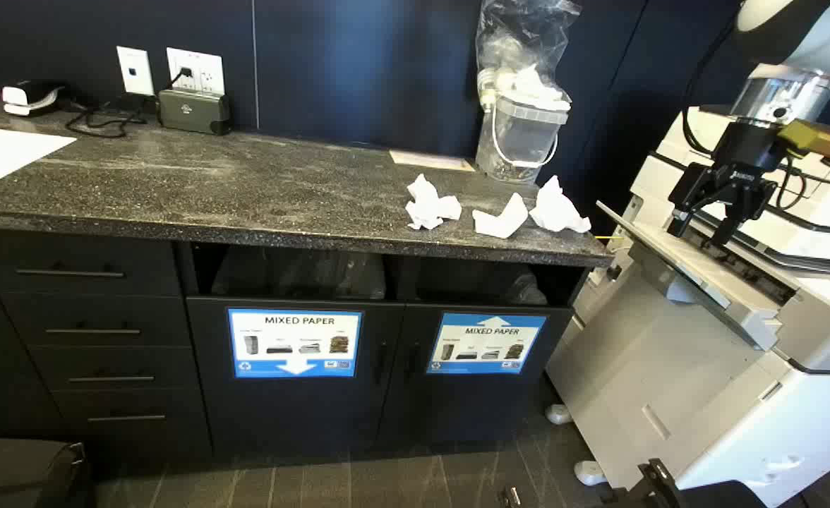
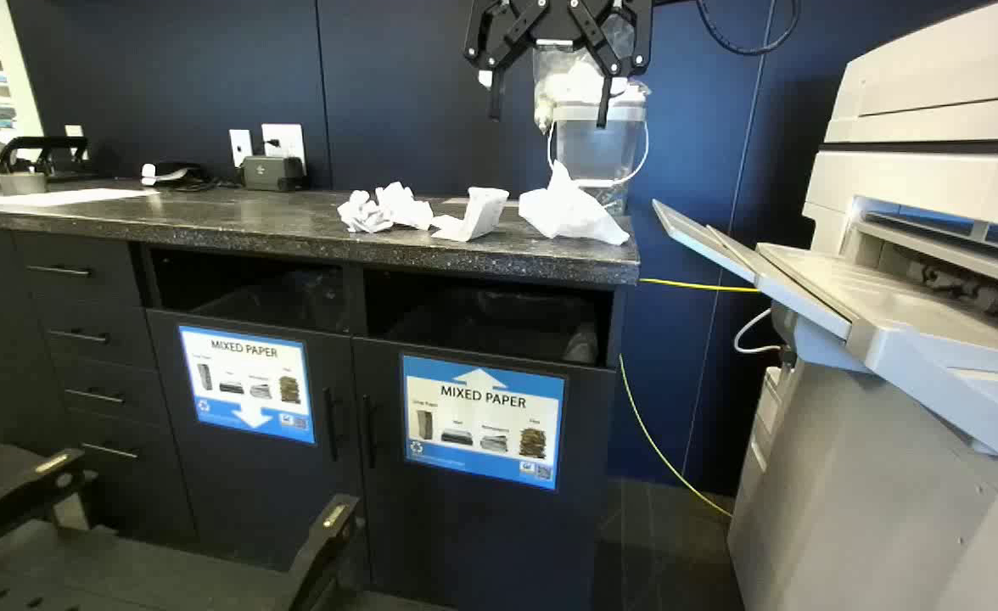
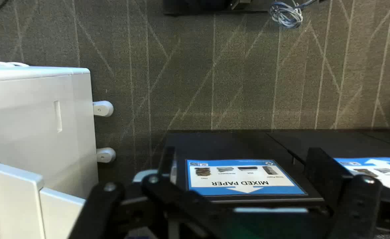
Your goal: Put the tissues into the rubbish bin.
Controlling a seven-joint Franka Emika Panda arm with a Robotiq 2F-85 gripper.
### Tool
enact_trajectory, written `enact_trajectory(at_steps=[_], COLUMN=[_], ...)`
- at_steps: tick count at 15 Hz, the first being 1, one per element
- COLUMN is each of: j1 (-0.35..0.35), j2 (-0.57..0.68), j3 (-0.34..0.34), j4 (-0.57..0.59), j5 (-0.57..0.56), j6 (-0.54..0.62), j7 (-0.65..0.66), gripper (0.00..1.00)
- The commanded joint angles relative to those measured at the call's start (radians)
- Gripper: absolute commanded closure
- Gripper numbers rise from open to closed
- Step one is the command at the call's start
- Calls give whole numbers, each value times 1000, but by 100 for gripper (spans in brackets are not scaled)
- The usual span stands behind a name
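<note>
The tissues are crumpled white paper wads along the front right of the dark counter. In an exterior view they show as a left wad [image 1: 429, 206], a middle wad [image 1: 503, 217] and a right wad [image 1: 558, 208]. They also show in an exterior view at the counter's front [image 2: 571, 210], where the left clump [image 2: 384, 208] looks like two wads. The rubbish bin is the lined opening [image 2: 499, 327] above the MIXED PAPER doors, with another opening [image 1: 298, 271] beside it. My gripper [image 2: 550, 119] is open and empty, above counter height. The wrist view shows its spread fingers [image 3: 243, 156]; no tissue shows there.
A clear plastic bag over a bucket [image 1: 524, 134] stands at the counter's back right. A grey copier with a protruding tray [image 2: 872, 322] stands right of the counter. A power box [image 1: 193, 109] and paper sheet [image 1: 5, 152] lie left. A yellow cable [image 2: 660, 450] hangs beside the cabinet.
</note>
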Motion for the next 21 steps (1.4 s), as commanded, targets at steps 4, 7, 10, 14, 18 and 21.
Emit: enact_trajectory(at_steps=[4,7,10,14,18,21], j1=[-20,-20,-15,-12,-12,-2], j2=[-1,30,99,223,372,463], j3=[19,19,24,51,100,137], j4=[9,50,130,295,477,558], j5=[3,11,37,97,151,122], j6=[-2,-23,-26,-32,-6,77], j7=[-2,11,7,41,71,132], gripper=[0,0,0,0,0,0])
